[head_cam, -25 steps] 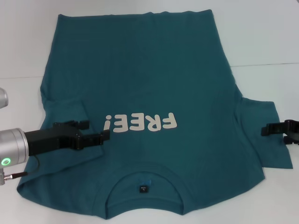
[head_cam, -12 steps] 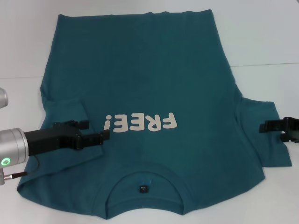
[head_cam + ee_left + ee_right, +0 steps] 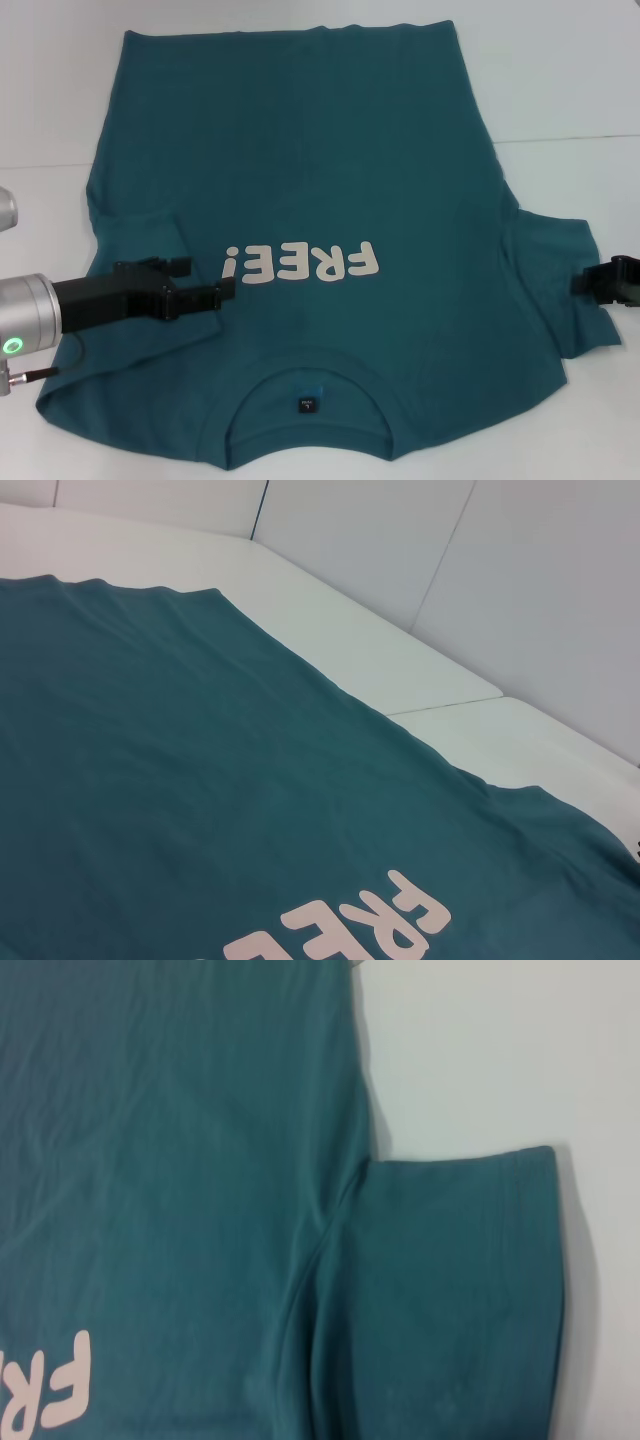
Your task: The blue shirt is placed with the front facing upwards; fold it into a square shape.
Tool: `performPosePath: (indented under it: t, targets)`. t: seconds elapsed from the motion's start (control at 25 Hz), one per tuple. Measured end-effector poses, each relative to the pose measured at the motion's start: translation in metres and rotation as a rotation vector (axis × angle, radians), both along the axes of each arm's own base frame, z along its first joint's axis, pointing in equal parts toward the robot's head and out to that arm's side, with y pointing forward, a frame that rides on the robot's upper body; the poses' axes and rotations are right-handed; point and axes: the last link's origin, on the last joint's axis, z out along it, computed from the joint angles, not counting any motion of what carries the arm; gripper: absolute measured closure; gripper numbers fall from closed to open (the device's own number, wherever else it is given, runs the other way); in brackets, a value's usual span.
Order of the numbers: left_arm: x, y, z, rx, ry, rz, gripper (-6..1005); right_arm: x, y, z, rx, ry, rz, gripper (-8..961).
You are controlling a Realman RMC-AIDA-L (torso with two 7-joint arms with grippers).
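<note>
Blue shirt [image 3: 320,200] flat on white table [image 3: 560,80]; left tool [image 3: 200,285] spread; right tool [image 3: 600,285] state unclear.

Your left arm [image 3: 25,318] is a silver cylinder with a glowing green ring light and a thin cable underneath, ending in a boxy black left gripper [image 3: 205,283]. The right gripper [image 3: 610,282] is the same matte black.

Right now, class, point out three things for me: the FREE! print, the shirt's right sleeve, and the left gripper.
FREE! print [image 3: 300,265]: head view, on the middle letters.
right sleeve [image 3: 450,1290]: right wrist view, on the flat sleeve cloth of the blue shirt [image 3: 300,150].
left gripper [image 3: 205,283]: head view, midway between its fingers, over the shirt.
</note>
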Motion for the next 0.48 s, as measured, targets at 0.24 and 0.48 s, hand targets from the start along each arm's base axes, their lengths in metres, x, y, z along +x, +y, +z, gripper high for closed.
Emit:
performPosePath:
  t: [0.24,0.48]
  targets:
    - [-0.0002,0.0003,0.0007,0.003,-0.003,0.004,112,-0.0006,-0.0005,-0.0007,-0.012,-0.009,0.019,546]
    - [-0.0003,0.0008,0.0015,0.005,-0.005,0.006,112,-0.0022,0.0002,-0.0003,-0.013,-0.016,0.037,772]
